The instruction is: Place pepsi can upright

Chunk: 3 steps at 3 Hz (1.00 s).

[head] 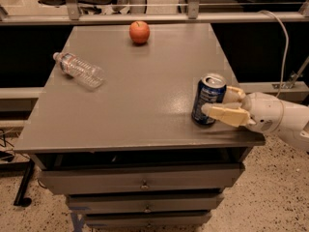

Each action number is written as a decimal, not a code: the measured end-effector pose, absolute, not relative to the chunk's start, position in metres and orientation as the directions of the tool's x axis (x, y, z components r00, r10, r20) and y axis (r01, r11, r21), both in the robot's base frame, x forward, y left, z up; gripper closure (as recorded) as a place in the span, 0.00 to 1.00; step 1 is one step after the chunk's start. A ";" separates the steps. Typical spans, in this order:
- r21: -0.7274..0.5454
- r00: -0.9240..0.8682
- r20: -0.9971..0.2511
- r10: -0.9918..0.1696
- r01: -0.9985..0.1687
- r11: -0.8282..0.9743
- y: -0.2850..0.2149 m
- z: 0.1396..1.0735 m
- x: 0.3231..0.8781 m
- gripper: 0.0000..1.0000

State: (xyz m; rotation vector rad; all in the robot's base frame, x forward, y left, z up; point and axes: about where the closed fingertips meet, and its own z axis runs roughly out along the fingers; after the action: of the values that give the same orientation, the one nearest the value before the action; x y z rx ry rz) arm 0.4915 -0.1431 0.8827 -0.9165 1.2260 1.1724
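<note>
We see the pepsi can (206, 98) standing on its base near the right front corner of the counter (145, 91). The hand (218, 103) reaches in from the right, its two fingers spread around the can, one in front and one behind. As we judge it, the risk lies in the release. If the fingers part unevenly, or the hand pulls away while a pad drags on the can, it could tip over or slide off the nearby front edge. The water bottle (79, 70) and apple (139, 32) lie well apart and pose no hazard.
</note>
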 end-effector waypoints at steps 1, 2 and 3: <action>0.093 -0.066 -0.987 0.147 -0.979 0.182 -0.140 0.878 0.490 0.00; 0.107 -0.085 -0.987 0.134 -0.979 0.172 -0.137 0.873 0.489 0.00; 0.115 -0.097 -0.989 0.114 -0.979 0.168 -0.138 0.869 0.487 0.00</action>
State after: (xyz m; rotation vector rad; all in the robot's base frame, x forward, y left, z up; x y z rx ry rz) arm 0.4872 -0.1381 0.8690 -0.9508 1.2848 1.2030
